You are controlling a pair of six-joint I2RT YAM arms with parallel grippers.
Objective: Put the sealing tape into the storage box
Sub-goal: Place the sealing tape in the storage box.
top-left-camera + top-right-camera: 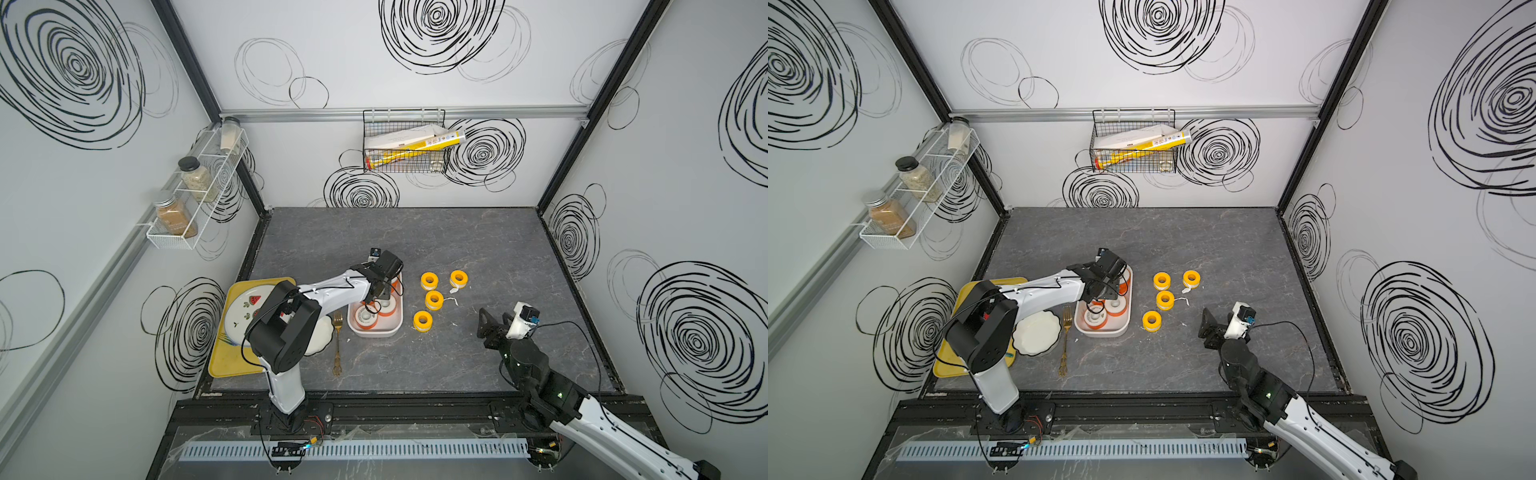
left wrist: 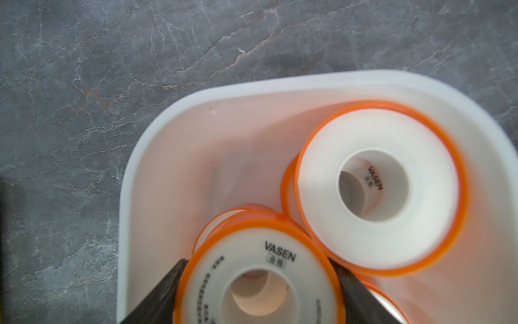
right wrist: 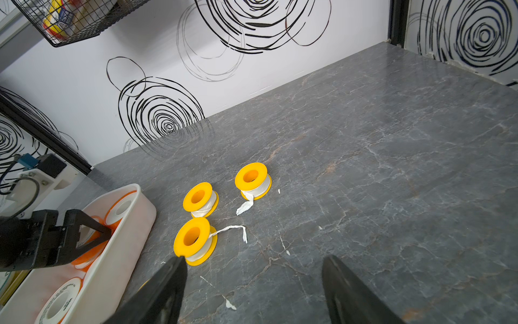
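The white storage box (image 1: 376, 334) (image 1: 1100, 331) sits left of the table's middle, with orange-spooled sealing tape rolls (image 2: 378, 188) inside. My left gripper (image 1: 380, 293) (image 2: 257, 262) reaches down into the box. Both of its fingers press the rim of one orange roll (image 2: 258, 280), which hangs above the others. Several yellow-spooled rolls (image 1: 434, 300) (image 1: 1165, 300) (image 3: 194, 238) lie on the table to the right of the box, two of them with loose tails. My right gripper (image 1: 493, 318) (image 3: 255, 259) hovers open over bare table, right of and nearer than the yellow rolls.
A yellow tray (image 1: 224, 357) holding a watermelon plate (image 1: 245, 307) lies left of the box, under my left arm. A scalloped white dish (image 1: 1036, 332) and a gold fork (image 1: 337, 345) lie between tray and box. A wire basket (image 1: 405, 141) hangs on the back wall. White tape scraps (image 3: 229, 304) litter the table.
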